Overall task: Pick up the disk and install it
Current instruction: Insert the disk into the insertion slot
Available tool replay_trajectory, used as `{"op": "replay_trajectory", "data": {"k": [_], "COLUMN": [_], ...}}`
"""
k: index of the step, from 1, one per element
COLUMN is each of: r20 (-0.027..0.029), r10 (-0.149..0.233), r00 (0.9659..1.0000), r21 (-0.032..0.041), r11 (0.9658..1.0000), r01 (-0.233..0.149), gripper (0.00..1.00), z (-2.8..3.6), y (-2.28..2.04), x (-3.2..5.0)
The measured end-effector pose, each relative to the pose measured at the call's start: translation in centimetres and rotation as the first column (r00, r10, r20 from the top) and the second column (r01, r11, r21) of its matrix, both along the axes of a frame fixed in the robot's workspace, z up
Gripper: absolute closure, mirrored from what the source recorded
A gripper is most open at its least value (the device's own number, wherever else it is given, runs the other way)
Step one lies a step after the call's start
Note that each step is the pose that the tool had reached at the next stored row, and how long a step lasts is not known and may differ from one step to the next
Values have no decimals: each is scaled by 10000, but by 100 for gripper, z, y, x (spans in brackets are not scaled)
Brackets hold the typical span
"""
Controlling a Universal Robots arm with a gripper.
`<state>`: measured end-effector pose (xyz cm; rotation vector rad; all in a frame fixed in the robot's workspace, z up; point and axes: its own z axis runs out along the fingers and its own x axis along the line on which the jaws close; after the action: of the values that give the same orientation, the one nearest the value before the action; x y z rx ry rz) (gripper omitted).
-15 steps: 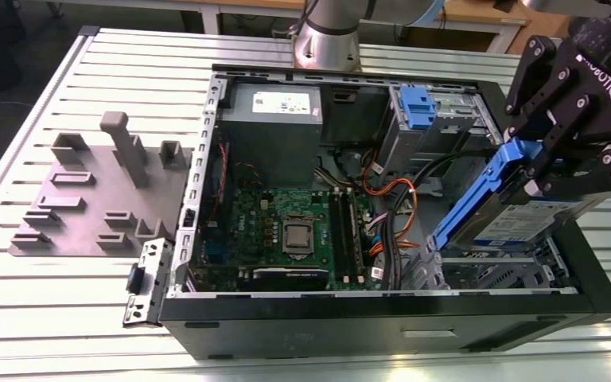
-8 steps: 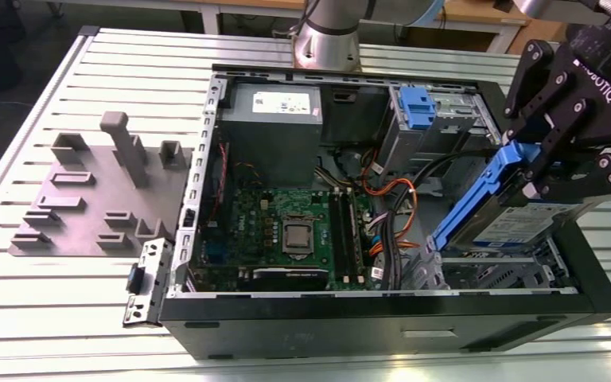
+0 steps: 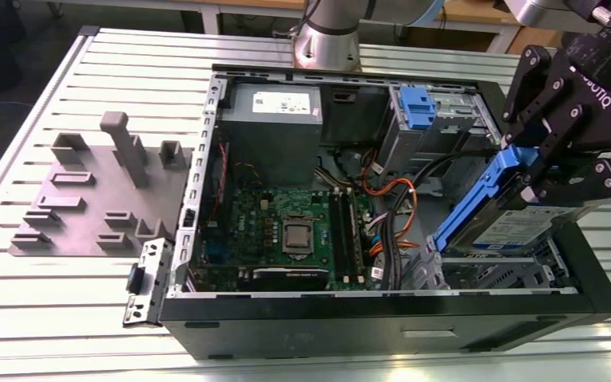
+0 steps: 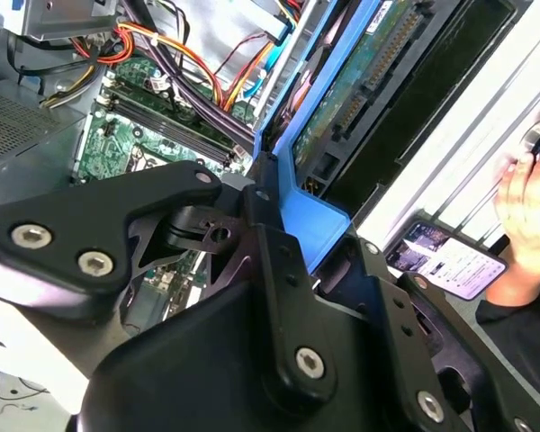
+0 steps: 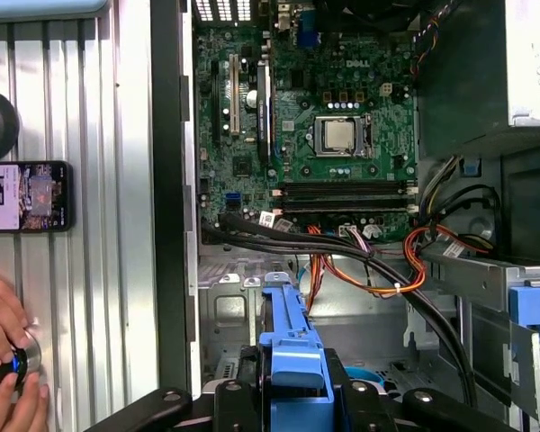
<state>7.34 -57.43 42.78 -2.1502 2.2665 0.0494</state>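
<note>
Gripper (image 3: 555, 171) clamped on the disk (image 3: 507, 219) by its blue bracket (image 5: 292, 360) — angled downward at the exterior view's right. Disk held tilted, label up, above the drive cage (image 3: 486, 270) in the open computer case (image 3: 391, 318), near the front corner — not yet seated. Motherboard (image 5: 315, 117) below.

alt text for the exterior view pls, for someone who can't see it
A black robot claw holds a flat silver-grey metal hard drive with a blue plastic bracket, tilted, over the open black computer case at the exterior view's right. Inside lie a green motherboard and a grey power-supply box; the case sits on a ribbed metal table.
</note>
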Motion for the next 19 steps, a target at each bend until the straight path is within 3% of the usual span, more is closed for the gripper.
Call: {"op": "replay_trajectory", "data": {"k": [9, 12, 13, 19], "r20": [0, 0, 4, 7], "r10": [1, 0, 0, 1], "r00": [10000, 10000, 10000, 10000], "r21": [-1, 5, 4, 2], "r11": [10000, 10000, 10000, 10000], "r01": [-1, 0, 0, -1], "gripper": [63, 56, 50, 50], "z": [-2, -9, -21, -130], "y": [0, 0, 0, 0], "x": [2, 2, 2, 2]}}
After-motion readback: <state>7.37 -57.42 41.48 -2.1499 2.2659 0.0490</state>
